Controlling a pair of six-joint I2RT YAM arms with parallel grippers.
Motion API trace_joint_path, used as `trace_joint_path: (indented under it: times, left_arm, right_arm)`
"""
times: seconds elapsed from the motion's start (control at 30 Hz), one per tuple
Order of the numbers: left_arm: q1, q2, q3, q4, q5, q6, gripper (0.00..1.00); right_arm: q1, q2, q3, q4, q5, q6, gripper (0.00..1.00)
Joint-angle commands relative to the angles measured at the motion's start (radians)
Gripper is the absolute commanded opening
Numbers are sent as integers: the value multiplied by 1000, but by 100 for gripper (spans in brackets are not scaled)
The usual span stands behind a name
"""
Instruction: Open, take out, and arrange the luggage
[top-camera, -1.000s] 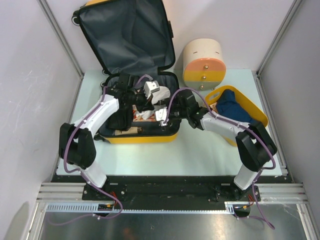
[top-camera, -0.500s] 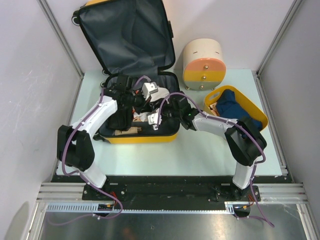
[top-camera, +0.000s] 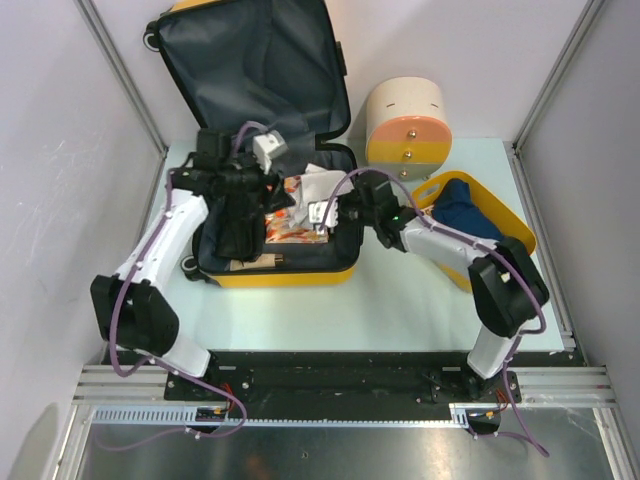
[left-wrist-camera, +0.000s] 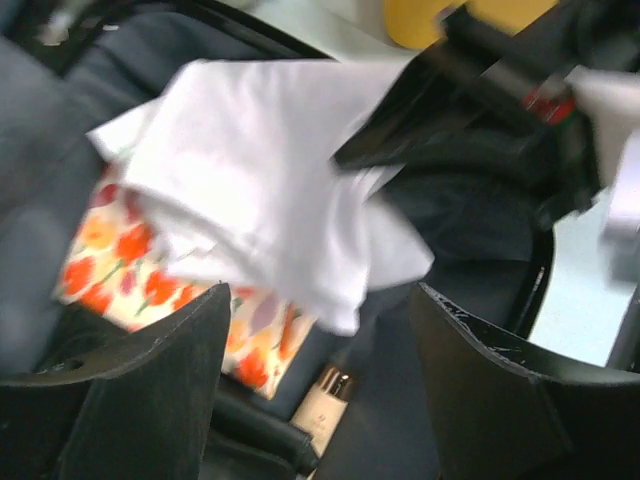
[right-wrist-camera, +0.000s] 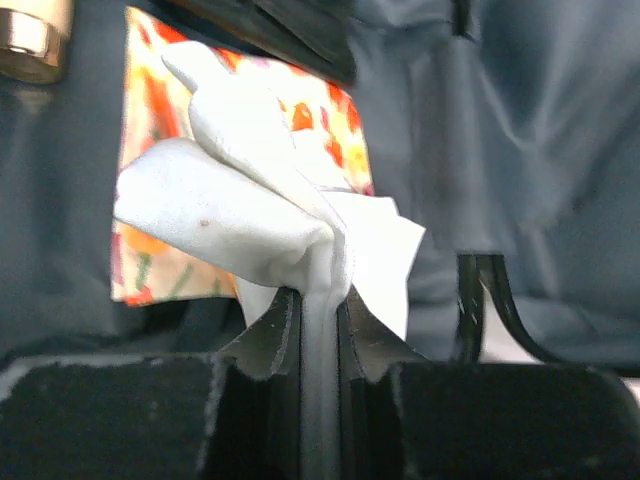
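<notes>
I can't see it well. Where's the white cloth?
Top view: inside the open suitcase, right of centre, pinched by the right end effector above the flowery cloth.

- Robot lab test cell for sure, not anybody's home.
- Plain white panel walls, boxed in by bare aluminium posts.
- The left arm and right arm are bolted to a black base plate at the near edge of a pale green counter.
- Purple cables run loose along the arms, and there's a slotted cable duct on metal rails out front.
</notes>
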Motion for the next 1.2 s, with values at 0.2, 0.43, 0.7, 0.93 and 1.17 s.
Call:
trace_joint_path:
  times: [0.2, 0.43, 0.7, 0.93, 1.17]
  left_arm:
    - [78, -58, 57, 15, 85, -71, 77]
    - [78, -13, 83, 15, 116, -78, 77]
    - [78, 8, 103, 15, 134, -81, 77]
    - [77, 16, 108, 15, 129, -93, 77]
    - [78, 7, 101, 16, 111, -82, 78]
  right_arm:
    - [-141, -288, 199, -119, 170, 503, 0]
    - [-283, -291, 456, -506, 266, 1143, 0]
    - [-469, -368, 413, -559, 325, 1687, 0]
    - [-463, -323, 427, -597, 600, 1879, 0]
    - [-492, -320, 379, -411, 732, 2189, 0]
